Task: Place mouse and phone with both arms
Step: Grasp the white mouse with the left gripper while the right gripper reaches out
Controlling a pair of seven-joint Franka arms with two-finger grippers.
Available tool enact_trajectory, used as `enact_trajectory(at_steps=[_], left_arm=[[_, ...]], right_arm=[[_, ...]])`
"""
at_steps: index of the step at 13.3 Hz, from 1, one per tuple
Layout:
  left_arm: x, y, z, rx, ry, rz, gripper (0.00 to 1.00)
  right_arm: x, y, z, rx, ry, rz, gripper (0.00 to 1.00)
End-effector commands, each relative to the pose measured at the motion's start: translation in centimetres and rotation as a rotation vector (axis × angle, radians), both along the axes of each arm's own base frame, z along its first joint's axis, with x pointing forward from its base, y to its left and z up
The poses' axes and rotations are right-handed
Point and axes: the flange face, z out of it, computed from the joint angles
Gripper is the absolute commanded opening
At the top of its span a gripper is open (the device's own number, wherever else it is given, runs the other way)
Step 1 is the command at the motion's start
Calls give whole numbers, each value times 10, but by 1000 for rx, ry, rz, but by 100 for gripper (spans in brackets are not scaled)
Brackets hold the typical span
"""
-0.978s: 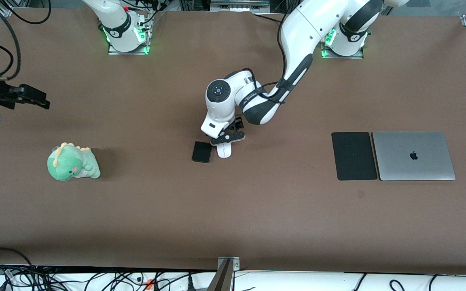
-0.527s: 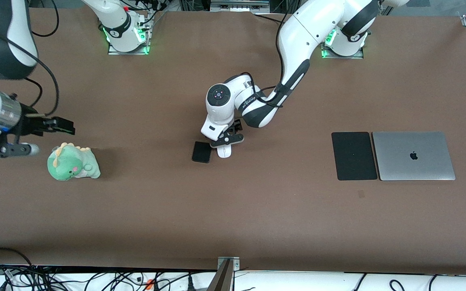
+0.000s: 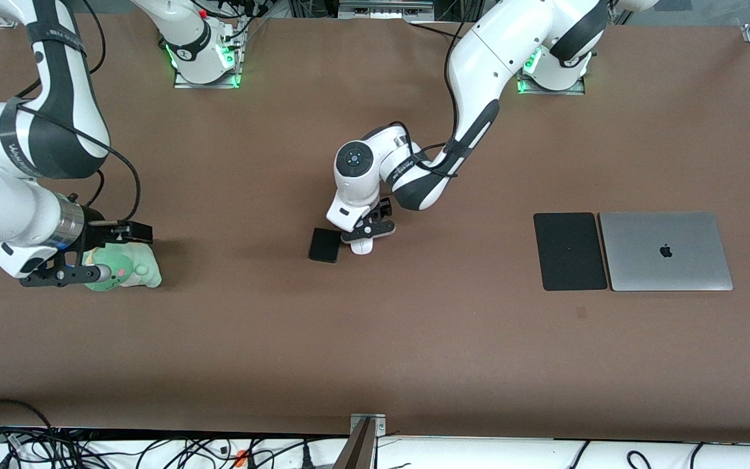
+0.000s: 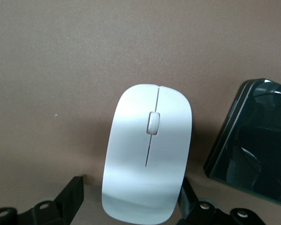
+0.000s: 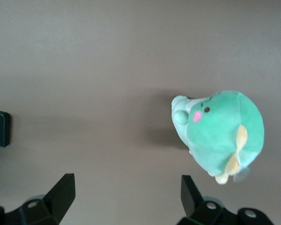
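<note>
The white mouse [image 3: 362, 247] lies at the middle of the table, with the black phone [image 3: 325, 245] close beside it toward the right arm's end. My left gripper [image 3: 363, 236] is low over the mouse, open. In the left wrist view its fingers [image 4: 71, 193] straddle the rear of the mouse [image 4: 147, 150]: one finger is close against its side and the other stands a little apart. The phone [image 4: 255, 150] shows beside them. My right gripper [image 3: 129, 236] is open and empty over the green plush toy. It also shows in the right wrist view [image 5: 126, 197].
A green plush dinosaur [image 3: 131, 272] sits toward the right arm's end; it shows in the right wrist view [image 5: 220, 136], off to one side of the fingers. A matte black pad [image 3: 569, 251] and a closed silver laptop [image 3: 666, 251] lie side by side toward the left arm's end.
My right arm has swung in from the table's edge and now hangs over the plush dinosaur. My left gripper has shifted slightly and covers more of the mouse. Mouse and phone have not moved.
</note>
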Motion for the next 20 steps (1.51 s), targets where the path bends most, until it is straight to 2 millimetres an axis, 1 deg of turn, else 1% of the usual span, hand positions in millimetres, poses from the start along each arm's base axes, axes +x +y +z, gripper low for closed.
enact_trajectory(at_steps=[1, 2, 3, 6, 7, 8, 9, 10, 11, 12, 13, 14, 15, 16, 18, 20], left_arm=[[7, -4, 2, 5, -34, -45, 73], [7, -5, 4, 4, -35, -45, 67], [9, -4, 5, 2, -37, -45, 62], [14, 0, 11, -1, -41, -59, 37], [18, 2, 15, -3, -42, -62, 27], [25, 8, 25, -6, -51, -60, 18], [39, 20, 35, -12, -64, -56, 15], [51, 30, 45, -23, -67, -57, 8], [56, 38, 54, -25, -70, -70, 0], [62, 48, 61, -16, -68, -78, 0], [68, 63, 68, 1, -59, -77, 0], [75, 81, 75, 20, -50, -80, 0], [83, 104, 82, 28, -45, -107, 0], [83, 124, 92, 38, -41, -140, 0], [93, 187, 109, 56, -33, -212, 0], [99, 245, 121, 50, -16, -303, 0]], right_arm=[[9, 11, -9, 18, -38, 3, 100], [12, 16, -17, 33, -42, 1, 100], [13, 22, -20, 54, -50, -5, 100], [14, 28, -36, 60, -83, -47, 100], [13, 37, -38, 60, -89, -64, 100], [13, 44, -39, 59, -98, -91, 100], [12, 53, -41, 58, -102, -114, 100], [11, 63, -42, 58, -111, -127, 100], [11, 73, -48, 57, -113, -138, 100], [10, 81, -53, 59, -122, -155, 100], [8, 90, -59, 59, -130, -170, 100], [5, 103, -65, 63, -145, -186, 100], [2, 113, -70, 66, -164, -217, 100], [-2, 128, -77, 71, -181, -235, 100], [-7, 154, -92, 68, -187, -261, 100], [-17, 188, -107, 55, -188, -276, 100]])
